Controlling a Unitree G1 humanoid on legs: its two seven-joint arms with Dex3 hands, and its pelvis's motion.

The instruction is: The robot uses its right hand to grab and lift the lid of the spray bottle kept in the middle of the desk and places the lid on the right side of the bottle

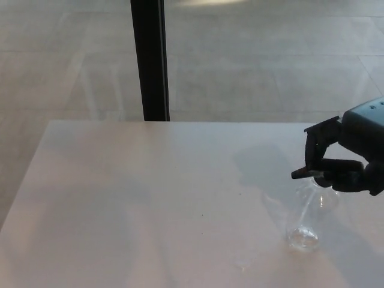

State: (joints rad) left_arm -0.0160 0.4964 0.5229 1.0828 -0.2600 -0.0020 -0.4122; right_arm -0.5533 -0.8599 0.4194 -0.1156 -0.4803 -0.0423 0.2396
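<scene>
At the table's right edge, the right hand (336, 165) has its fingers closed around what looks like the black lid (305, 173) atop the clear spray bottle (309, 216), which stands on the white table (150, 198). Light, slick plastic probably; hold the lid's neck, since the empty-looking bottle could tip.

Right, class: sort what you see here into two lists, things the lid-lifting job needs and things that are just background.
Part of the job:
- clear spray bottle on the desk
- its dark lid, at the top of the bottle
- right robot hand, closed around that lid

Just background:
- black post behind the desk
- tiled floor
</scene>
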